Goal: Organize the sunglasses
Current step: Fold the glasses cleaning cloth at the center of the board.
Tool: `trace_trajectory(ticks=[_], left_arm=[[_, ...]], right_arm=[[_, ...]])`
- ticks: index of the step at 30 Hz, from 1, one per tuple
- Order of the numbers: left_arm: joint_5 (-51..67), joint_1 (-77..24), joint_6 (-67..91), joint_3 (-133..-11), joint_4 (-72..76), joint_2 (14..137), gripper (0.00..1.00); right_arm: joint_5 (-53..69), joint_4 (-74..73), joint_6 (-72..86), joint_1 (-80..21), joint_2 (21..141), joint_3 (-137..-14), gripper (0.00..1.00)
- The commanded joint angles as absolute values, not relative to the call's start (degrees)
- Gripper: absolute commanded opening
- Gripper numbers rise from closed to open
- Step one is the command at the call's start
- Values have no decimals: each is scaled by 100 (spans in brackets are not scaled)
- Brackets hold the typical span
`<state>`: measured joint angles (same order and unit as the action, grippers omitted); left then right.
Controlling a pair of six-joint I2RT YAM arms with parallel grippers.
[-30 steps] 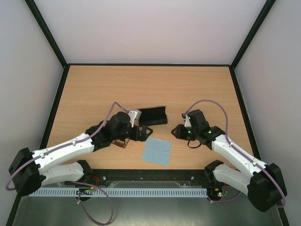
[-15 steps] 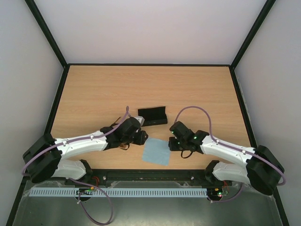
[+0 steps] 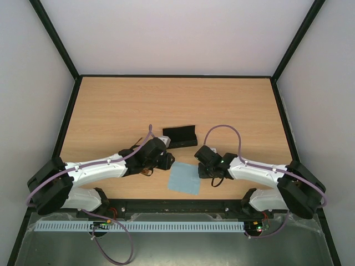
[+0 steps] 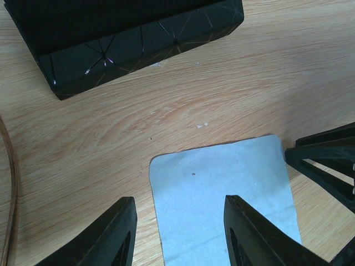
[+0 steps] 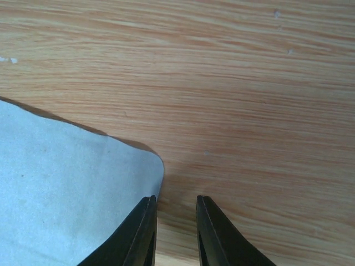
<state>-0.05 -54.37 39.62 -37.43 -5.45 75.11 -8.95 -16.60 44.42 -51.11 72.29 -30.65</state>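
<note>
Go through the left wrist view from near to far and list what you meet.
Left pincer, open → light blue cloth → strip of bare wooden table → black case at the far edge.

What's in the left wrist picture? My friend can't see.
A light blue cloth lies on the wooden table between the left gripper's open fingers. A black case sits beyond it; the right gripper's fingers point at the cloth's edge.
</note>
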Motion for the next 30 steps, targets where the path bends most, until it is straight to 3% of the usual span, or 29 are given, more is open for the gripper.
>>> trace_trajectory(ticks=[1, 10, 20, 30], left_arm=[[-77, -5467, 3978, -3711, -519, 7474, 46], [-88, -5467, 3977, -3710, -519, 7471, 46], [-64, -5468, 3973, -3704, -486, 7526, 46], [0, -5467, 3966, -3701, -414, 7687, 44]], right_arm=[[-1046, -1569, 4473, -5155, 7475, -3229, 22], [-1039, -1415, 4395, -5151, 7815, -3364, 21], [-1165, -1497, 4422, -5155, 7798, -3269, 8], [-1382, -1516, 4313, -5150, 7862, -3335, 1]])
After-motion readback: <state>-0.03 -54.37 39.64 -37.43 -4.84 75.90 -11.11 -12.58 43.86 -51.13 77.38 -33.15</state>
